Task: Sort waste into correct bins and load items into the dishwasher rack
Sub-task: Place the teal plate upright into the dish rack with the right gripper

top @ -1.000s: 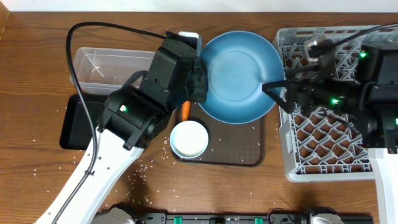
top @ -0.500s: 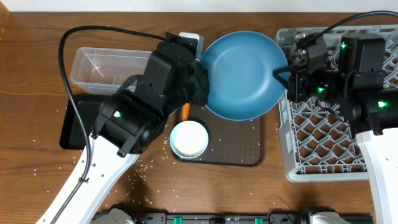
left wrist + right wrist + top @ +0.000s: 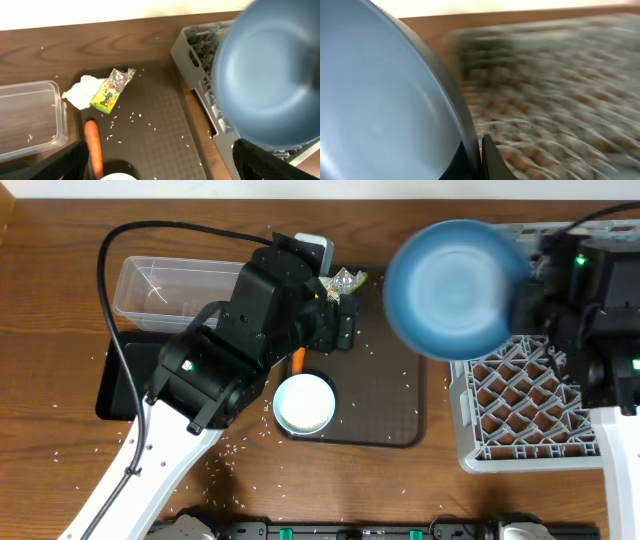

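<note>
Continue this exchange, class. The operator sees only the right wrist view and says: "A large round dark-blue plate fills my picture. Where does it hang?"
Observer: The large round dark-blue plate hangs over the far left corner of the grey plastic lattice rack, partly beyond its edge.
Operator: Is the other arm near it?
Observer: No. The left gripper is open and empty over the brown serving tray, apart from the plate.
Operator: What waste lies on that tray?
Observer: A crumpled white tissue, a green-and-silver foil wrapper and a small orange carrot.

Robot lab; wooden table (image 3: 60, 240), dishwasher rack (image 3: 520, 410)
</note>
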Robot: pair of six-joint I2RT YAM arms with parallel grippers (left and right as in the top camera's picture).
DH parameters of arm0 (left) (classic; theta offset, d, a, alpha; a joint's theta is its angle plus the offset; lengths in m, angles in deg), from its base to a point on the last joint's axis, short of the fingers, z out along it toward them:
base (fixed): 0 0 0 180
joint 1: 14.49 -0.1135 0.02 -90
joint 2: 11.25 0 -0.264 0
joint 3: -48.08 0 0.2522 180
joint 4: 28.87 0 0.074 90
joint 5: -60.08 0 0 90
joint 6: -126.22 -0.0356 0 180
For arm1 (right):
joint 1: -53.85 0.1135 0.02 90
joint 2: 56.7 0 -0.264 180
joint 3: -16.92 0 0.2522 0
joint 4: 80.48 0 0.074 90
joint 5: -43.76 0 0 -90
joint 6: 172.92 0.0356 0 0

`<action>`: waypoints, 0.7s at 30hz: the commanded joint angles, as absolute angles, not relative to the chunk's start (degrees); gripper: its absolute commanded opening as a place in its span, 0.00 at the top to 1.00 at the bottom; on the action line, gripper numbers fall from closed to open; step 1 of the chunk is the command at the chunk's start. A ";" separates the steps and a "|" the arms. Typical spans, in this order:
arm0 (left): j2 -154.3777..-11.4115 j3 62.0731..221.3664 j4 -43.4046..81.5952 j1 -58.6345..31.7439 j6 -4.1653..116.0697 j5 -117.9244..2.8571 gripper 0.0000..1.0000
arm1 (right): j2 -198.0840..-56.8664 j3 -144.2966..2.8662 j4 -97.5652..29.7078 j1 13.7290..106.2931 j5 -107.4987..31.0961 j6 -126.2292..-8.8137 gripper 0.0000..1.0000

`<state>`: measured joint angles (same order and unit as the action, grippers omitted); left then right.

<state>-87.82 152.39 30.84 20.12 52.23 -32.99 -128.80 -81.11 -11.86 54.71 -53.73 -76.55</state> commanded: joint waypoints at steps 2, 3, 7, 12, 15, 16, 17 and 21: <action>-86.40 153.33 30.56 19.98 51.26 -33.16 0.07 | -128.12 -81.17 -13.00 50.36 -80.88 -72.24 0.99; -86.40 153.33 30.65 19.98 51.24 -33.16 0.06 | -128.27 -81.15 -13.79 49.47 -85.38 -72.24 0.99; -86.40 153.33 31.06 19.98 51.26 -33.19 0.06 | -130.02 -81.17 -21.02 45.71 -101.05 -79.78 0.99; -86.40 153.33 31.24 19.98 51.26 -33.40 0.05 | -134.39 -81.17 -32.34 43.21 -101.75 -98.19 0.99; -86.40 153.33 31.78 19.98 51.26 -33.45 0.05 | -137.89 -81.17 -36.91 42.86 -101.77 -107.41 0.99; -86.40 153.33 32.18 19.98 51.26 -33.51 0.05 | -139.31 -81.17 -38.31 42.71 -102.01 -110.67 0.99; -86.40 153.33 32.70 19.98 51.26 -33.60 0.05 | -140.58 -81.17 -39.36 42.60 -102.54 -113.27 0.99; -86.40 153.33 34.93 19.98 51.24 -33.56 0.00 | -146.35 -81.17 -42.09 42.21 -108.05 -117.18 0.99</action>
